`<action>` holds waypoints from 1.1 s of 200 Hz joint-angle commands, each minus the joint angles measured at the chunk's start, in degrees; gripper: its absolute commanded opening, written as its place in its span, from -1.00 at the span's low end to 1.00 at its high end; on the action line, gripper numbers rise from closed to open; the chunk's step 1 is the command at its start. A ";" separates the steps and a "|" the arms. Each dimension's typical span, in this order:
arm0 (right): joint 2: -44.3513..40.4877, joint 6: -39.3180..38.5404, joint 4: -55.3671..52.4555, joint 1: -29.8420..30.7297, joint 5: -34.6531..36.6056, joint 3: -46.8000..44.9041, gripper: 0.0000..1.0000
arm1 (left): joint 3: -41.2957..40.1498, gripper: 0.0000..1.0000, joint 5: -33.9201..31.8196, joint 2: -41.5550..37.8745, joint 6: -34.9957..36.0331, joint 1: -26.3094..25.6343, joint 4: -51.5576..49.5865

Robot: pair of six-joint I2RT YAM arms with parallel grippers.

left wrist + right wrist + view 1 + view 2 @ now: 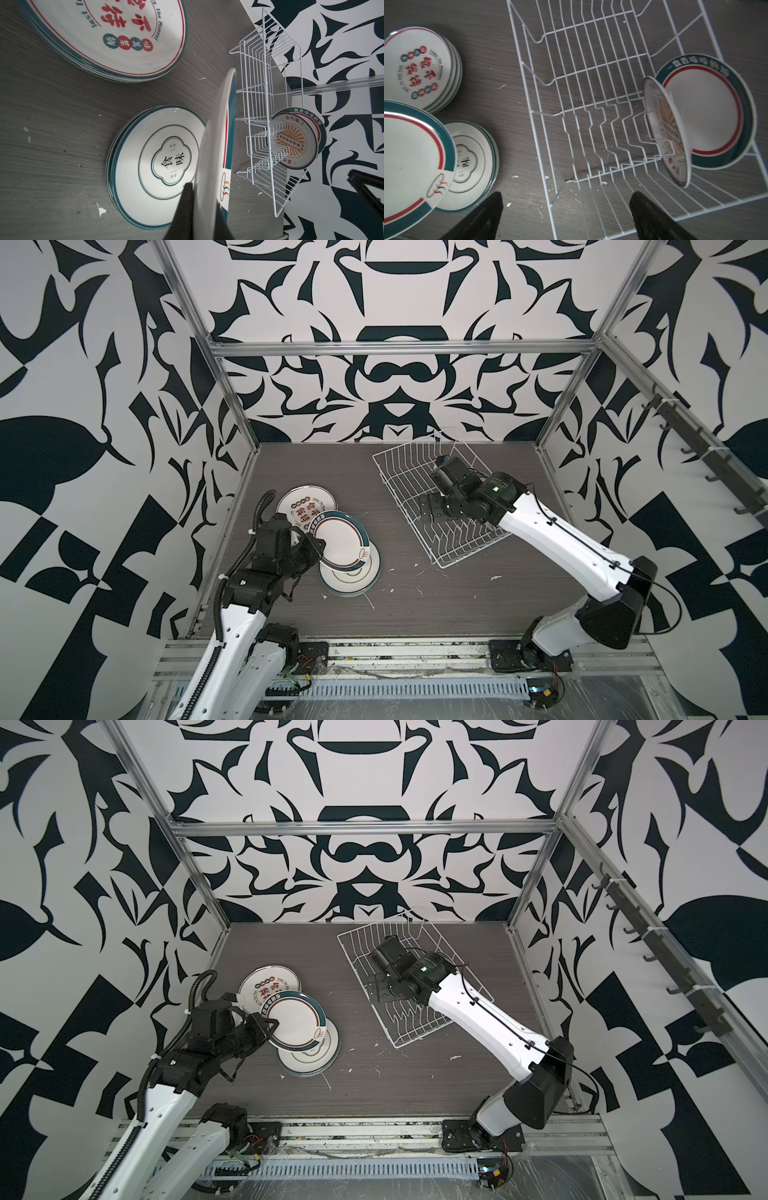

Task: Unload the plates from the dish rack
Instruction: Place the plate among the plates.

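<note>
Left end effector (pixel 311 549) is pinched onto the rim of the held plate (pixel 343 539), a white plate with a green and red border; the left wrist view shows one dark finger (pixel 186 207) on each face of the plate (pixel 216 145), which is seen edge-on there. In both top views this plate hangs tilted above the desk (pixel 457 605), over the far edge of the clover stack (pixel 353 578) and partly across the red-lettered stack (pixel 305 504). Both stacks lie flat on the desk, close together, well apart from the dish rack (pixel 399 477). The rack sits skewed toward the back of the desk, with most of its slots bare. Right end effector (pixel 566 195) hangs over the rack with its fingers (pixel 652 218) spread wide and nothing between them except rack wires and desk. Two plates are in the rack, both at one end: the sunburst plate (pixel 668 133) stands upright in a slot, and the leaning plate (pixel 708 116), green-rimmed, rests tilted just behind it against the rack's end wall. Both sit outside the span of the right fingers, near one of them, not touching. In the top views the right arm covers these two plates. White flecks dot the desk near the rack.
</note>
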 commanded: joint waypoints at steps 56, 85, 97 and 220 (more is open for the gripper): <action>-3.10 -1.94 -3.93 0.35 6.43 0.03 0.99 | -3.25 -1.00 -0.95 1.60 -2.41 0.21 0.52; -3.30 -2.09 -3.82 0.35 6.34 -0.37 0.99 | -4.19 -1.00 -1.23 1.40 -2.50 0.21 1.14; -3.21 -2.04 -3.85 0.35 6.35 -0.45 0.99 | -4.65 -1.00 -1.21 1.34 -2.79 0.21 1.23; -2.80 -2.29 -2.52 0.35 4.38 -1.65 0.99 | -7.05 -1.00 0.30 3.44 -4.27 0.22 2.84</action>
